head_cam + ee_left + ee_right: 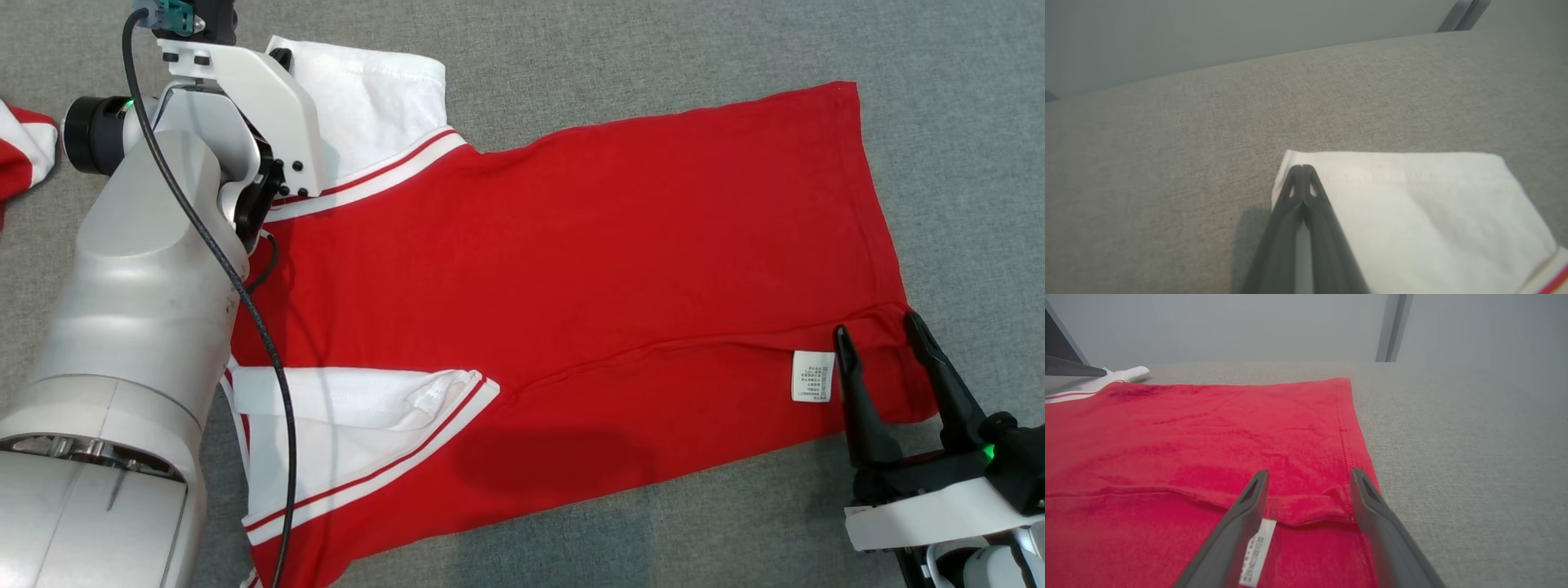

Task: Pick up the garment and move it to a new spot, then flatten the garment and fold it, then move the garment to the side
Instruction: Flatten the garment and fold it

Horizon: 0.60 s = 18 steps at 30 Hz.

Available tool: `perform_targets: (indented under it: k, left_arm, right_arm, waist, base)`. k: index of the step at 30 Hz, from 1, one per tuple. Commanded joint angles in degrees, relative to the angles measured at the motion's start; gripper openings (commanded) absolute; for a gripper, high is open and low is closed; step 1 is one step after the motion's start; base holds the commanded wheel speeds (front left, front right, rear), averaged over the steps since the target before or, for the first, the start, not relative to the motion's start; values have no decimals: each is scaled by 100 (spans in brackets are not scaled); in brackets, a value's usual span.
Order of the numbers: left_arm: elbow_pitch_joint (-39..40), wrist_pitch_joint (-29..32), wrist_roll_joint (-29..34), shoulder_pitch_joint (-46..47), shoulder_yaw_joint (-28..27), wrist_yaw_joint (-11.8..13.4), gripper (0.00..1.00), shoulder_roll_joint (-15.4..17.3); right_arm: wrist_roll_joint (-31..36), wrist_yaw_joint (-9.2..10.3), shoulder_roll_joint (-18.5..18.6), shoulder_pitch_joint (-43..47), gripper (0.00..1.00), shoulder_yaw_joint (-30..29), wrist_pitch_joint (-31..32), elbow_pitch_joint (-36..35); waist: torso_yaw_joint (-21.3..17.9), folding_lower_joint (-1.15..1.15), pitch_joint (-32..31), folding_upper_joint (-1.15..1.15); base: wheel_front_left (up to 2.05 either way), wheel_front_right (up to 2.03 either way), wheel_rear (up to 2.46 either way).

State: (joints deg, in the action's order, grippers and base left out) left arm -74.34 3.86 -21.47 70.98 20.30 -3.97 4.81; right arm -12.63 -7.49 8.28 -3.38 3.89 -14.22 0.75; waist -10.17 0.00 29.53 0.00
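Lying flat on the desk (653,49), the garment (571,269) is a red T-shirt with white sleeves, and its long axis runs across the head view. The sleeve end points to my left and the straight hem to my right. The far sleeve (367,98) sticks out away from me, while the near sleeve (343,416) lies close to my body. A long crease crosses the red cloth near my side, and a white care label (813,376) sits just below it, close to the hem corner.

My left gripper (1301,167) has its fingers pressed together at the outer corner of the far sleeve. I cannot tell whether any cloth is caught between them. My pale left forearm (139,286) covers the shirt's neck end in the head view. My right gripper (878,324) is spread wide over the hem corner beside the label, one finger on each side of the crease's end.

Grey woven fabric covers the desk. A second red and white cloth (16,155) lies at its left edge. Beyond the desk stands a plain pale wall (1249,326) with a grey upright post (1392,326).
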Motion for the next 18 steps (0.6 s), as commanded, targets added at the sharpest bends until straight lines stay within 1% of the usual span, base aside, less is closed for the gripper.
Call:
perform_targets:
  k: [1, 3, 5, 6, 7, 8, 11, 17, 18]
  left_arm:
    - [98, -24, -47, 207, -34, -19, 0, 194]
    - [92, -38, -53, 207, -15, -29, 0, 195]
    - [87, -118, -40, 208, 3, 37, 0, 222]
    - [86, -194, -15, 217, 25, 90, 8, 245]
    - [84, -244, 4, 222, 44, 133, 74, 260]
    - [82, -274, 7, 222, 53, 161, 100, 264]
    - [74, -306, -9, 214, 67, 180, 100, 268]
    - [63, -250, -88, 198, 63, 108, 100, 257]
    - [62, -241, -93, 198, 74, 79, 55, 256]
  right_arm:
    - [-35, 0, 126, -43, 100, 61, -78, -148]
    - [-34, 0, 123, -35, 100, 55, -78, -159]
    - [-35, 0, 113, -29, 100, 65, -78, -153]
    - [-39, 0, 107, -27, 100, 74, -78, -141]
    - [-40, 0, 102, -28, 100, 82, -78, -130]
    - [-38, 0, 98, -31, 100, 85, -78, -118]
    - [-36, 0, 88, -43, 100, 90, -78, -90]
    - [-37, 0, 85, -68, 100, 103, -78, -78]
    - [-37, 0, 83, -72, 100, 106, -78, -81]
  waist:
    - [-1, 0, 16, 0]
    - [-2, 0, 22, 0]
    - [2, 0, 24, 0]
    - [4, 0, 26, 0]
    - [5, 0, 26, 0]
    - [7, 0, 27, 0]
    - [5, 0, 23, 0]
    - [-19, 0, 27, 0]
    - [-26, 0, 33, 0]
  base:
    - [0, 0, 0]
    - [0, 0, 0]
    - [0, 0, 0]
    - [0, 0, 0]
    - [0, 0, 0]
    - [0, 0, 0]
    - [0, 0, 0]
    - [0, 0, 0]
    - [0, 0, 0]
